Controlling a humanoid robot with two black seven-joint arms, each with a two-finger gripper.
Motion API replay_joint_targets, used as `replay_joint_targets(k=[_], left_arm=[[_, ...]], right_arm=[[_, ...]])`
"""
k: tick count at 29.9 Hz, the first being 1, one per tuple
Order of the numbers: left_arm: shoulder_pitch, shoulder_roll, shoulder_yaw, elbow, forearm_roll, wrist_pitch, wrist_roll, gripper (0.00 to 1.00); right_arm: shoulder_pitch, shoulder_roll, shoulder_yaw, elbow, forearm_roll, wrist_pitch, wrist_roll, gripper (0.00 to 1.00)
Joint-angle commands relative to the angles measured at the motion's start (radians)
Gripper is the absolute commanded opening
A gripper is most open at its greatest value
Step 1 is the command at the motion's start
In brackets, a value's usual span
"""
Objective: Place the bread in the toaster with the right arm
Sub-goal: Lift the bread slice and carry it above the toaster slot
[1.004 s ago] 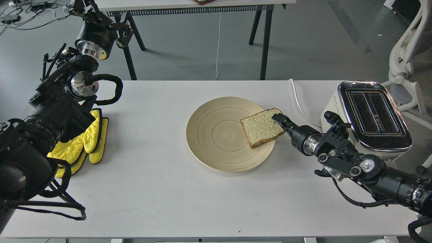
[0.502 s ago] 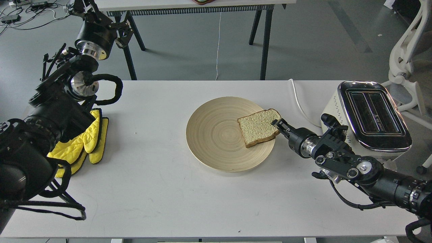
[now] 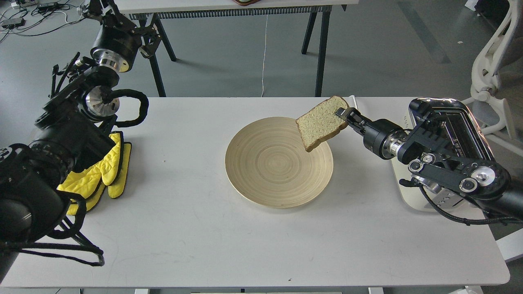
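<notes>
far to my left, my left gripper [image 3: 98, 10] sits high beyond the table's back edge; it's too dark and tangled for me to tell whether it's spread or pressed together. yellow mitts [image 3: 104, 171] lie below it. mid-table, the round plate [image 3: 261, 179] is bare. the bread [image 3: 322, 122] hangs tilted above the plate's right rim, pinched at its upper right corner by my right gripper [image 3: 342, 114]. the toaster [image 3: 457, 122] stands to the right of the slice, partly behind my right arm [image 3: 441, 163], slots running away from me. i judge the slice must travel right and turn edge-down. white table [image 3: 204, 245]; grey floor, a chair [image 3: 494, 53] at far right.
</notes>
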Motion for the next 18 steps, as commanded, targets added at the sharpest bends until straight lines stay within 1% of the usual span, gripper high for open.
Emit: replay_joint_targets(k=[1,5,10,14,18], left_arm=[[0.0,0.0,0.0,0.0,0.0,0.0,0.0,1.0],[0.0,0.0,0.0,0.0,0.0,0.0,0.0,1.0],[0.0,0.0,0.0,0.0,0.0,0.0,0.0,1.0],[0.0,-0.002,0.0,-0.001,0.0,0.0,0.0,1.0],[0.0,-0.002,0.002,-0.003,0.0,0.0,-0.001,1.0]], right_arm=[[0.057,-0.148,-0.001,0.073,-0.056,0.0,-0.001,0.02],[0.105,-0.329,-0.001,0.131,-0.113,0.007,-0.006,0.02],[0.117,-0.515,-0.001,0.231,-0.208,0.009,-0.078,0.02],[0.112,-0.653,-0.001,0.318,-0.262,0.009,-0.081,0.02],[0.1,-0.751,-0.005,0.384,-0.292,0.012,-0.079,0.02]])
